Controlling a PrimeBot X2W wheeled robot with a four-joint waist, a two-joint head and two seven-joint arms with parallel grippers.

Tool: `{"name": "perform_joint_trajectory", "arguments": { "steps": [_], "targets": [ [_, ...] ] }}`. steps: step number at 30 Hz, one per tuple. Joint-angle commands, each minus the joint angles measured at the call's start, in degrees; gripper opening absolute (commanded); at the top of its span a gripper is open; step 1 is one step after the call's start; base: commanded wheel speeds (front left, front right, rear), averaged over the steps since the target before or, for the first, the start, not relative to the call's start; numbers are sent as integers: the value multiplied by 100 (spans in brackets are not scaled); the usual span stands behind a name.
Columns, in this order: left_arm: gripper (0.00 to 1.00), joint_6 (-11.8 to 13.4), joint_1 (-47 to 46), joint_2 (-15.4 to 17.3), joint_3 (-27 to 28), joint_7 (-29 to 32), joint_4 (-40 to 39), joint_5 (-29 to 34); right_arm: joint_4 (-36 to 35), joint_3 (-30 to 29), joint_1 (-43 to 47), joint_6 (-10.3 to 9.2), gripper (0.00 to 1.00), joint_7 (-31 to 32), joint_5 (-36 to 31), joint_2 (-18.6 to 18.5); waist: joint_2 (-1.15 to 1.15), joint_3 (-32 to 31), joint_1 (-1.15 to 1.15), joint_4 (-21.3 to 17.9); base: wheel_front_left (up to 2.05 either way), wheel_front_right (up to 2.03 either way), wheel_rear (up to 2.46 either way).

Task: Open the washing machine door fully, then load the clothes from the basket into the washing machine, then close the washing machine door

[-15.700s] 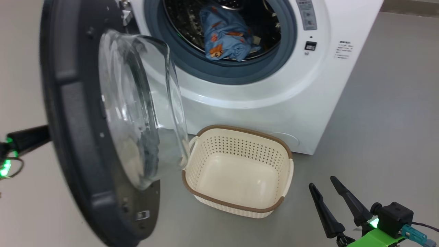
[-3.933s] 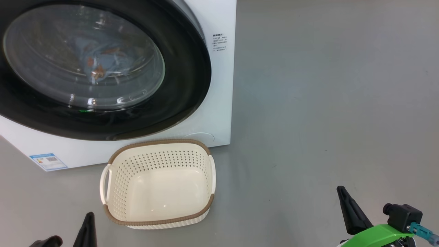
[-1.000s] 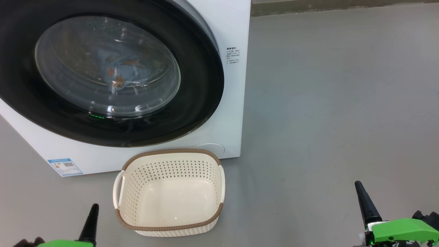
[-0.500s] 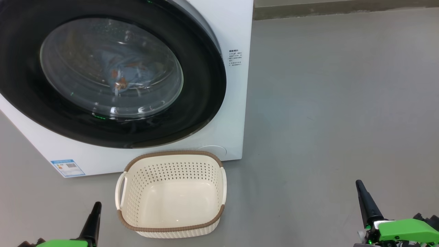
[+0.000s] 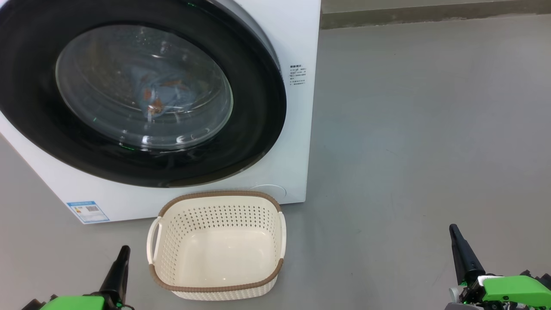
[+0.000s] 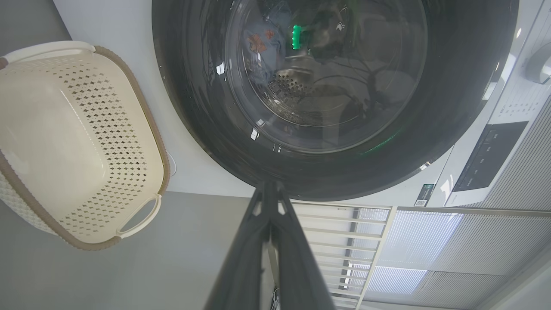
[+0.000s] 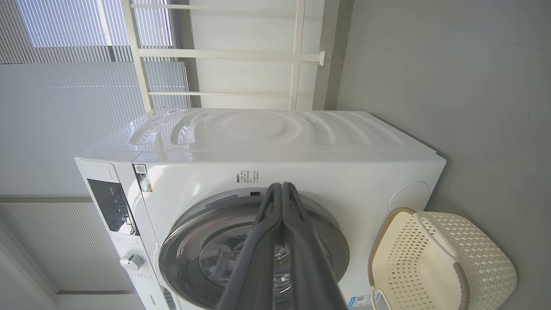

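My left pincer (image 5: 124,253) sits low, its two fingers pressed tight together, gripping nothing. Ahead of it, slightly left, one small blue label sticker (image 5: 87,211) marks the one white washing machine (image 5: 297,129). Farther ahead stands the single washing machine door (image 5: 258,107), lying shut against the machine's front: a wide glossy black rim around a bulging clear window. Behind that glass I see one light-blue bundle of clothes (image 5: 157,97) with orange-brown prints; I cannot count the garments. Just right of this pincer sits one cream basket (image 5: 217,287), perforated, brown-rimmed, with nothing inside. Across bare grey floor (image 5: 409,129), well apart from the basket, my right pincer (image 5: 453,228) is likewise closed and holds nothing.
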Motion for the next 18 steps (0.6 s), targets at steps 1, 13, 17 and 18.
{"name": "perform_joint_trajectory", "arguments": {
  "steps": [1, 13, 17, 18],
  "targets": [
    [0, -16, -238, 62, 201, 20, -162, -47, -176, 88, -256, 9, 0, 41, 41, -10, 0, 0, 0, 0, 0, 0, 0],
    [0, -16, -238, 62, 201, 20, -162, -48, -175, 76, -257, 9, 0, 50, 32, -2, 0, 0, 0, 0, 0, 0, 0],
    [0, -16, -238, 62, 200, 20, -162, -48, -175, 73, -257, 9, 0, 53, 29, 0, 0, 0, 0, 0, 0, 0, 0],
    [0, -16, -238, 62, 200, 20, -162, -48, -175, 72, -257, 9, 0, 53, 28, 1, 0, 0, 0, 0, 0, 0, 0]
  ]
}}
